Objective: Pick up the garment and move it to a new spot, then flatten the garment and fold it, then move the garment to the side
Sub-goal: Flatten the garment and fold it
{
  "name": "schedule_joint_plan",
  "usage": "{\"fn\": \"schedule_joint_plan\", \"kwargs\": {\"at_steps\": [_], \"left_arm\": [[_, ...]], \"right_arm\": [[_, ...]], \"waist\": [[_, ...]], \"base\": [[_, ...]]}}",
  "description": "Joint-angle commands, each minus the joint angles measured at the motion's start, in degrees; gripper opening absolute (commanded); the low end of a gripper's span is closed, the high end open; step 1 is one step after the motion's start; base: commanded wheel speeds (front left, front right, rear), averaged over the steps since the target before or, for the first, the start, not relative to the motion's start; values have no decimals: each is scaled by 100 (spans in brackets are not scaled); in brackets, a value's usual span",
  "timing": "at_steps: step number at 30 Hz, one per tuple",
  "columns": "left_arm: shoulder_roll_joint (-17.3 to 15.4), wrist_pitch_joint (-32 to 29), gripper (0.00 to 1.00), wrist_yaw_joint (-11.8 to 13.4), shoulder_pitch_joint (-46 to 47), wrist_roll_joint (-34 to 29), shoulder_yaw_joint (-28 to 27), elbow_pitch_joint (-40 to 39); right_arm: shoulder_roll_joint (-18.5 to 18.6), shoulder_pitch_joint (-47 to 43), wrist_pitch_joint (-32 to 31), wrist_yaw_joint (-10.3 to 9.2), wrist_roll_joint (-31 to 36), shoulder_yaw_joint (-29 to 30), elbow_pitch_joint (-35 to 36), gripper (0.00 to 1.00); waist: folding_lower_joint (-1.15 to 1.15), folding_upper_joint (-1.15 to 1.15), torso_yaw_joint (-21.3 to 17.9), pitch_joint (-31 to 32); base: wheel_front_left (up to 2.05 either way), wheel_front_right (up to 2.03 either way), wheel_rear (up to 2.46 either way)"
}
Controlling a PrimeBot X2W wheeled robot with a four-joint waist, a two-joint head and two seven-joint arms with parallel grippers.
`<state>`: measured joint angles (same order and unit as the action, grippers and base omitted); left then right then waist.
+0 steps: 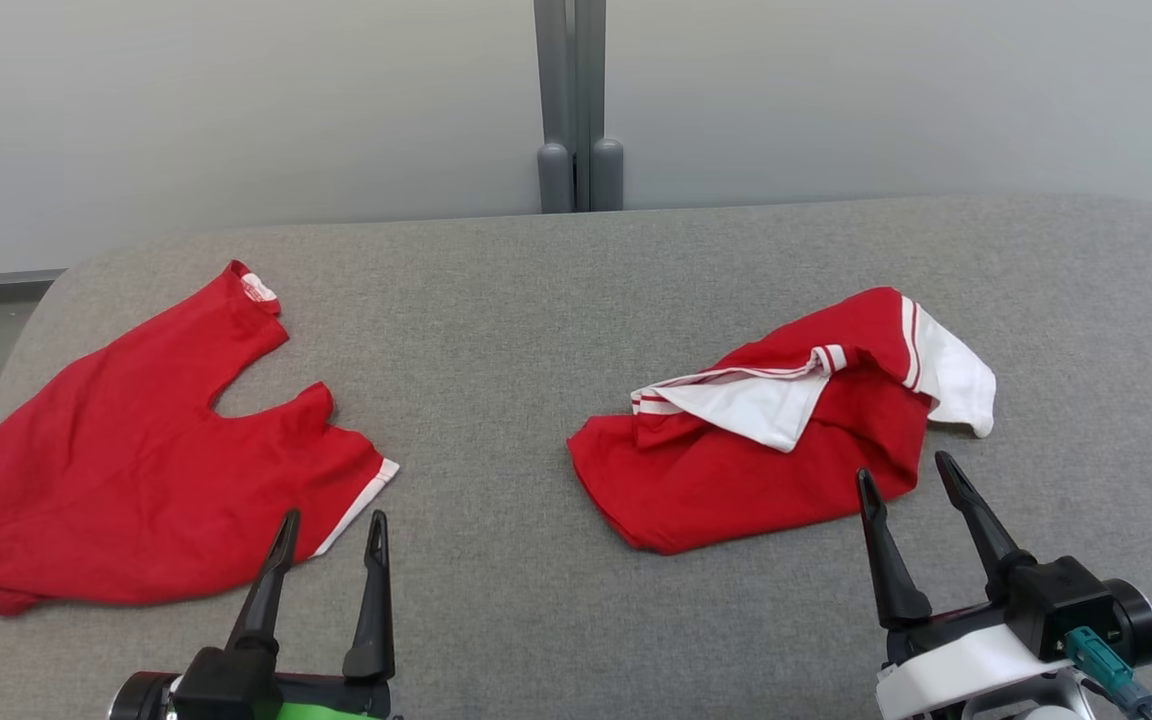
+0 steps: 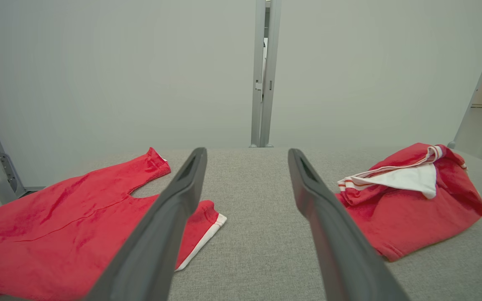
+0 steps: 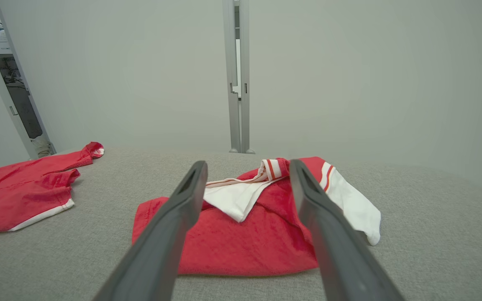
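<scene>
Starting with the bunched shirt (image 1: 736,485), sitting centre right in the head view, heaped on itself, a white flap (image 1: 756,405) turned over the red and a white sleeve (image 1: 956,385) poking out toward the upper right. Taking it for the piece to lift, being crumpled and closest to the right arm. Only a guess, though, with a spread shirt (image 1: 136,470) lying at lower left too.

Hovering at the heap's lower right edge, the right gripper (image 1: 904,468): fingers standing wide apart, gripping nothing, tips pointing up the frame and crossing the hem. Floating above the cloth, not touching it. Framing the heap squarely between both fingers in the right wrist view, but whether lining up for a pinch on the near hem or just holding still, not possible to tell from here.

Moving out to the lower left, the left gripper (image 1: 333,520): also gaping, also holding nothing, tips overlapping the near edge of the spread shirt, beside its white-trimmed sleeve. Looking parked, but likely about to reach over and grip the bunched shirt.

Stretching between the two shirts, the grey table (image 1: 496,330), offering a likely landing spot. Closing off the top of the frame, a pale wall (image 1: 236,100) with a grey post (image 1: 576,100) at centre.
</scene>
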<state>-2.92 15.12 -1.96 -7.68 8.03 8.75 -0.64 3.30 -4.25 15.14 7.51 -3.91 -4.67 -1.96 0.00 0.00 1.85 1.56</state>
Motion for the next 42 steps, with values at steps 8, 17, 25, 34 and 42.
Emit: {"fn": "schedule_joint_plan", "kwargs": {"at_steps": [8,17,25,34,42], "left_arm": [[4,4,100,-34,58,3,15,8],[2,4,100,-308,957,70,520,758],[-4,4,100,-510,2616,515,1549,2428],[-9,-386,100,-555,4290,1308,2415,3995],[-14,-538,100,-550,5052,1555,2709,4859]], "right_arm": [[44,48,1,-4,-20,-52,28,100],[141,317,1,-4,6,-85,123,100],[194,788,1,-4,29,-212,170,100],[154,1183,0,-4,26,-254,204,100],[54,1328,0,-4,-99,-232,229,100]], "waist": [[0,0,-75,-95],[0,0,-274,-582],[0,0,-589,-1380],[0,0,-1052,-2026],[0,0,-1322,-2279]], "base": [[0,0,0],[0,0,0],[0,0,0],[0,0,0],[0,0,0]]}}
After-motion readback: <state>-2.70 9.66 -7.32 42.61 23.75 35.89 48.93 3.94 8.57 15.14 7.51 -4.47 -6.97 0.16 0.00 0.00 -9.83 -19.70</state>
